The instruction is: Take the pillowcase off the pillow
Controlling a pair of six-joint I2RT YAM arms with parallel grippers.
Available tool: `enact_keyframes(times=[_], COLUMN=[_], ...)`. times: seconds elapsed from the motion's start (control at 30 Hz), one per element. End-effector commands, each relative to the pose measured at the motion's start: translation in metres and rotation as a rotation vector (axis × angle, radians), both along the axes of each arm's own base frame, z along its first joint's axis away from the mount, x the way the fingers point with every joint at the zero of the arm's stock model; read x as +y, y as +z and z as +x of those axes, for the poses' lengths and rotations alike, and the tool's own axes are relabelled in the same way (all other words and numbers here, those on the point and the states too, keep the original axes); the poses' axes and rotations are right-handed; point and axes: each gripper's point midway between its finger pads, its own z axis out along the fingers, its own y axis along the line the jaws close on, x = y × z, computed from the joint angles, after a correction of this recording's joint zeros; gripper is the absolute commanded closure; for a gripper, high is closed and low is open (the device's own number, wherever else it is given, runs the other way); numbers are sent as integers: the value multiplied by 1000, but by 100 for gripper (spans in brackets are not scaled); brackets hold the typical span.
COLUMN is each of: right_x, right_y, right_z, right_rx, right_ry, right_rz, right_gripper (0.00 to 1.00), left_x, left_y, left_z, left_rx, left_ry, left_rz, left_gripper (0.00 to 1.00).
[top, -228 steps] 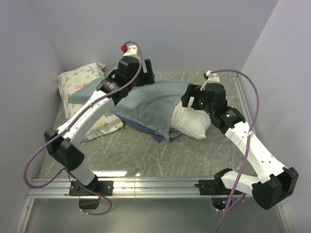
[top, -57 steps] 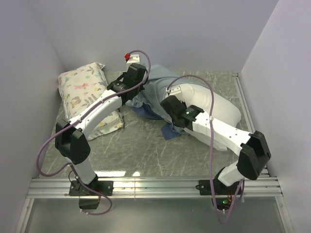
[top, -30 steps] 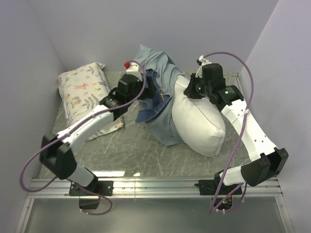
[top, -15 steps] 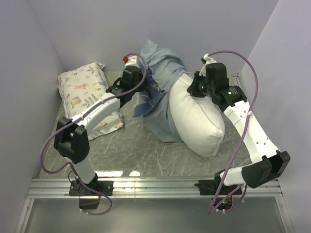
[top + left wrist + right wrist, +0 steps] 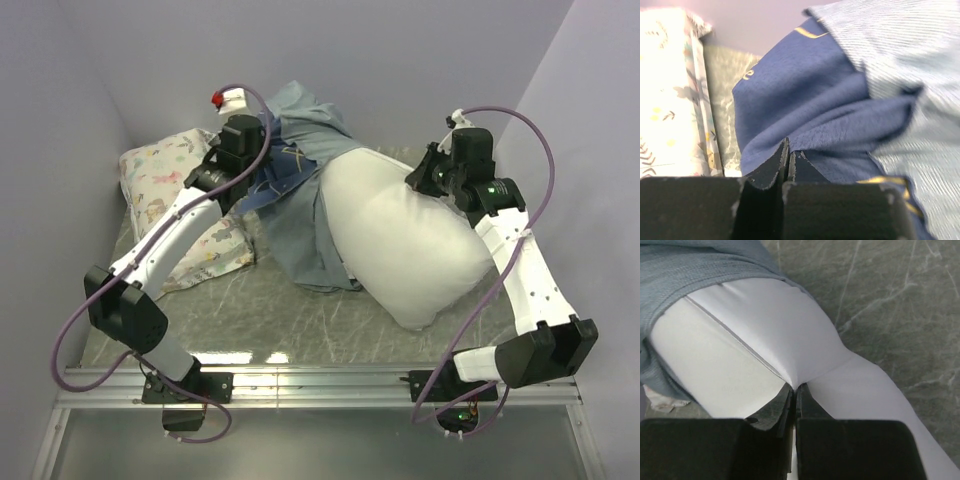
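The plump white pillow (image 5: 400, 240) lies across the middle and right of the table, its left end still inside the pillowcase (image 5: 300, 215). The case is bunched up with its pale blue-grey inner side showing and navy folds near the back. My left gripper (image 5: 265, 168) is shut on a navy fold of the pillowcase (image 5: 805, 115), fingertips together (image 5: 788, 150). My right gripper (image 5: 420, 180) is shut on a pinch of the pillow's white fabric (image 5: 765, 330), jaws (image 5: 795, 387) closed at a gathered crease. The pillowcase edge (image 5: 700, 265) shows at the upper left of the right wrist view.
A smaller white pillow printed with leaves and flowers (image 5: 165, 190) lies at the back left, also seen beside the navy fabric (image 5: 665, 100). Grey marbled tabletop (image 5: 300, 320) shows in front of the pillow. Walls close in at the back and both sides.
The left gripper has shut on the pillowcase and drawn back to the left. The right arm has pulled the pillow further right, so more white pillow shows outside the case.
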Motion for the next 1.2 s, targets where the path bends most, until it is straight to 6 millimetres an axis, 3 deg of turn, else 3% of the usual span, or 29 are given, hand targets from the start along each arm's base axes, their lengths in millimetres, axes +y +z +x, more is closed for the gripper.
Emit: enact_keyframes(times=[0.0,0.1,0.13,0.17,0.23,0.3,0.33,0.43,0.47,0.53,0.57,0.7,0.8,0.97,1.17], right_x=[-46,-36,-38,-38,-36,-33,-24,0,21,43,64,96,99,89,96], right_y=[3,-18,-23,-24,-14,0,14,27,25,6,-1,-62,-103,-128,-153], right_z=[20,29,32,32,28,23,14,-1,-9,-18,-25,-37,-42,-53,-73], right_rx=[-56,-18,-12,-13,-49,-100,-148,-210,-222,-199,-202,-123,-48,5,120], right_ry=[-168,-149,-164,-168,-185,-202,-184,-122,-75,-24,25,82,79,33,41], right_rz=[-58,-72,-105,-123,-166,-182,-180,-195,-211,-243,-243,-323,-347,-357,-272], right_gripper=[100,79,59,51,36,28,21,16,15,13,12,11,11,12,13], left_x=[31,-6,-14,-20,-32,-41,-44,-53,-55,-60,-63,-81,-84,-91,-100], left_y=[72,52,47,34,20,2,-2,-14,-15,-16,-13,-7,-11,-38,-77], left_z=[-15,-21,-22,-24,-26,-24,-23,-21,-20,-19,-19,-24,-28,-42,-69], left_rx=[-165,-128,-126,-108,-91,-61,-53,-32,-30,-25,-30,-27,-13,60,197], left_ry=[191,128,114,103,82,54,47,18,14,-13,-24,-91,-115,-183,-284], left_rz=[135,173,176,192,191,186,188,191,190,176,165,136,141,135,99], left_gripper=[100,100,100,100,100,100,100,100,100,100,100,100,100,100,100])
